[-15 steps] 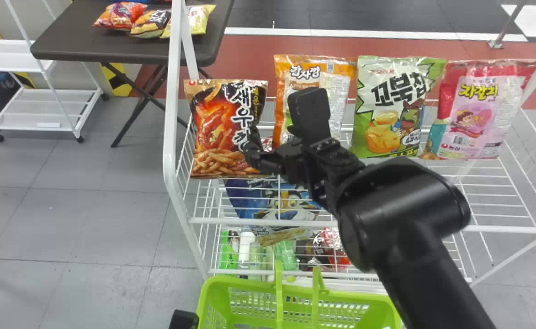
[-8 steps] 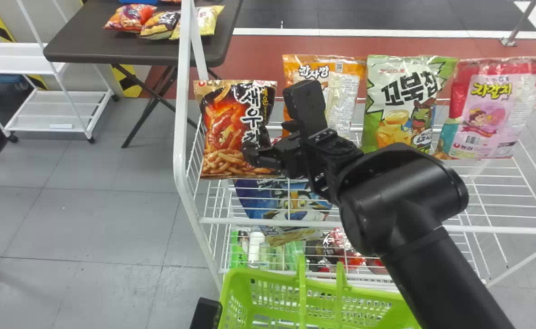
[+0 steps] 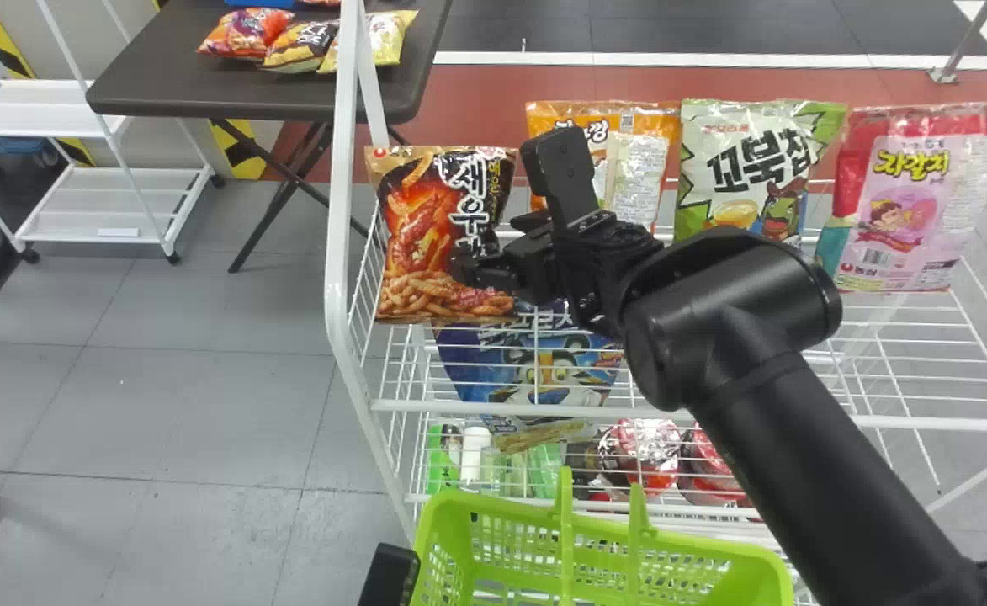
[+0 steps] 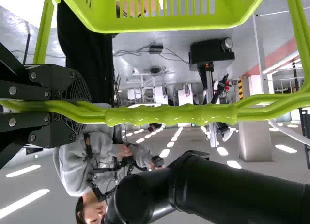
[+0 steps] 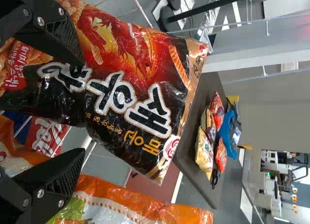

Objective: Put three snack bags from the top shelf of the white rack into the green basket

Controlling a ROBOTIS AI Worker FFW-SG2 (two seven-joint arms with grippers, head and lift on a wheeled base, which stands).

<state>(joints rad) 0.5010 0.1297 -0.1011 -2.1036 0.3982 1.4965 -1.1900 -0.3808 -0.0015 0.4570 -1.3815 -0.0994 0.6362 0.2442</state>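
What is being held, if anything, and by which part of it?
The basket, by its handle, beside the ribbed grip, in the left tool. The right tool is open at the black-and-red bag, holding nothing.

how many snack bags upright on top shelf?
4, left to right in head view: black-and-red bag, orange bag, green bag, pink bag. More may hide behind these or the arm.

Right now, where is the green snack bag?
In the head view, the green bag is right of centre on the top shelf, between the orange bag and the pink bag.
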